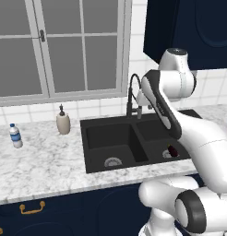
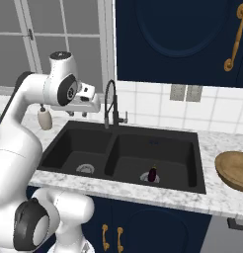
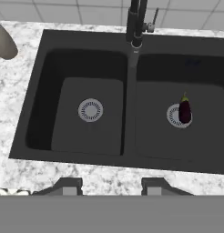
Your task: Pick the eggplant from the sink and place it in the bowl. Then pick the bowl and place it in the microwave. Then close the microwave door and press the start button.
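Soap bottle [image 1: 63, 123]: at your far left on the table [image 1: 41, 161], well clear of the work.
Left basin: bare but for its drain [image 3: 90, 110]; nothing to pick there.
Faucet [image 2: 110, 105]: rises behind the divider between the basins; in the hand view it sits at 12 o'clock, so watch it as you swing right.
Tool [image 3: 111, 186]: high above the sink's [image 3: 127, 136] front rim, roughly over the divider. Its two tips stand apart with a clear gap and nothing between them, so you are holding nothing.
Eggplant [image 3: 184, 110]: in the right basin, lying on the drain there. In the hand view it is at about 2 o'clock from the tool, well apart and far below.
Long axis: in the hand view it runs nearly 12 to 6, stem end at 12, toward the faucet wall. You would likely want the tips to close across the short width, from 9 and 3.
Coming move: my judgement is shift right over the right basin, then descend.
Bowl [image 2: 234, 169]: on the table just right of the sink, still without the eggplant.
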Controlling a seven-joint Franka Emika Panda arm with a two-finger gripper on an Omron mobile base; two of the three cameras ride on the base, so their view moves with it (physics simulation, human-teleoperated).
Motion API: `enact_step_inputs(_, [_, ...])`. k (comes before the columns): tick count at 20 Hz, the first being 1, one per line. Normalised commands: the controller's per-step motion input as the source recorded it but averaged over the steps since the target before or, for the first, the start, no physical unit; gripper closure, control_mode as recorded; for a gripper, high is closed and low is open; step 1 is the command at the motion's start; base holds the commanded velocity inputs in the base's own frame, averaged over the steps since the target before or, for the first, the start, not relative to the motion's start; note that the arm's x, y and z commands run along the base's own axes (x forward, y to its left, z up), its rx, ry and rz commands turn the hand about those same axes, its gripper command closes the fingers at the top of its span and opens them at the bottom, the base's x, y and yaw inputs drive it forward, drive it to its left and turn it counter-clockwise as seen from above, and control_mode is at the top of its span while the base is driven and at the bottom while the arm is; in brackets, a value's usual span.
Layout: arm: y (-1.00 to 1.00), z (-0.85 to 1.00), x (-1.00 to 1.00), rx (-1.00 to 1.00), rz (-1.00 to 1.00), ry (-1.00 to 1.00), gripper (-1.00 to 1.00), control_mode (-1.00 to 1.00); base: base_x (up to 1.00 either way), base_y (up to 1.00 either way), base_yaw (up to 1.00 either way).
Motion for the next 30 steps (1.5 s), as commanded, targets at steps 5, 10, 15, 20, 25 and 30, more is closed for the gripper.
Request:
enact_step_inputs(5, [-0.27, -0.01, -0.31, 0.04, -0.01, -0.06, -1.00, -1.00, 0.00, 0.00, 0.00])
enact_step_inputs(10, [-0.71, -0.26, -0.40, 0.05, -0.06, -0.07, -1.00, -1.00, 0.00, 0.00, 0.00])
enact_step_inputs(15, [-0.71, -0.62, 0.08, 0.00, -0.03, 0.03, -1.00, -1.00, 0.00, 0.00, 0.00])
enact_step_inputs(20, [-0.59, -0.61, 0.43, 0.01, 0.00, 0.08, -1.00, -1.00, 0.00, 0.00, 0.00])
enact_step_inputs(25, [-0.53, -0.56, 0.42, 0.00, 0.00, 0.15, -1.00, -1.00, 0.00, 0.00, 0.00])
enact_step_inputs(30, [-0.52, -0.44, 0.42, 0.01, 0.00, 0.15, -1.00, -1.00, 0.00, 0.00, 0.00])
